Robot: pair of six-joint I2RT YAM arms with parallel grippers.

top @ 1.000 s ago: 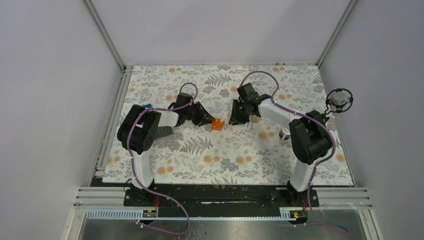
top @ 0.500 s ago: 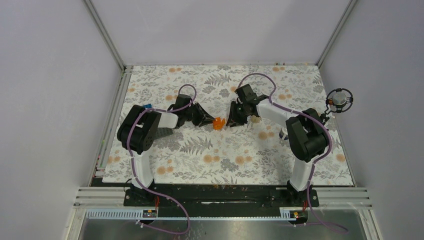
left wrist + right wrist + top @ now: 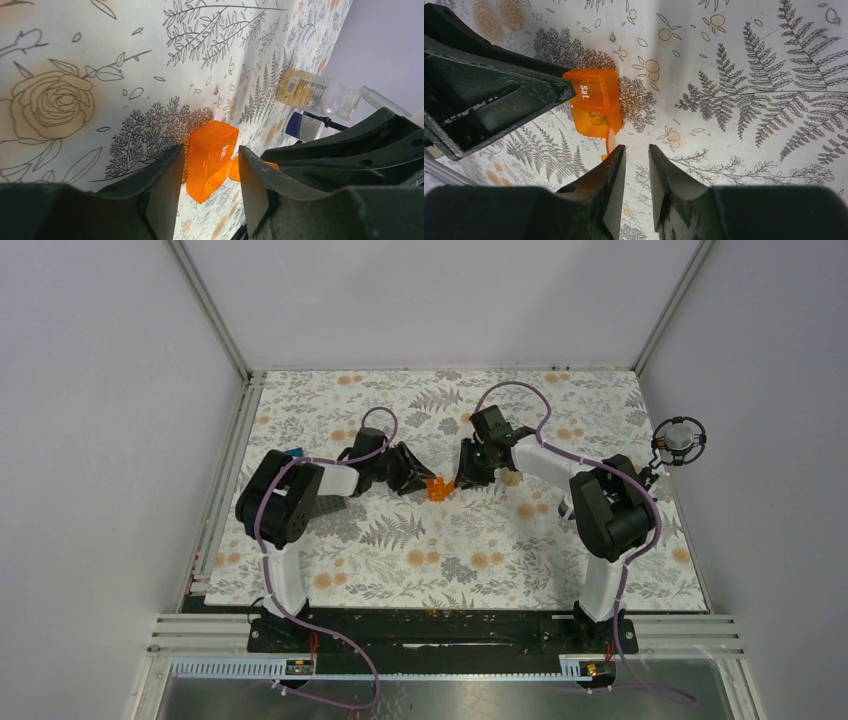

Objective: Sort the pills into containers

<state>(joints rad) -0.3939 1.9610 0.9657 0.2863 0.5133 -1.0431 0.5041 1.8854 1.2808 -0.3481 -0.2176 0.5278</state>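
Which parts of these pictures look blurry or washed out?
Left wrist view: left claw dark and soft-edged near the lens, orange box sharp. Right wrist view: right claw equally soft, fern print crisp. Top view: even light, the box just a speck.

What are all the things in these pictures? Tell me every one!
Orange pill box: one, see-through orange, table middle, between the left jaws.
Clear bottle: one, yellowish, beyond the box.
White-and-dark bottle: one, beside the clear bottle.
Blue brick: one, blue, left side.
Studded plate: one, dark grey, under left arm.
Tablecloth: one, white with flowers and ferns.
Left gripper: one, black, jaws around the box.
Right gripper: one, black, jaws slightly apart, empty.
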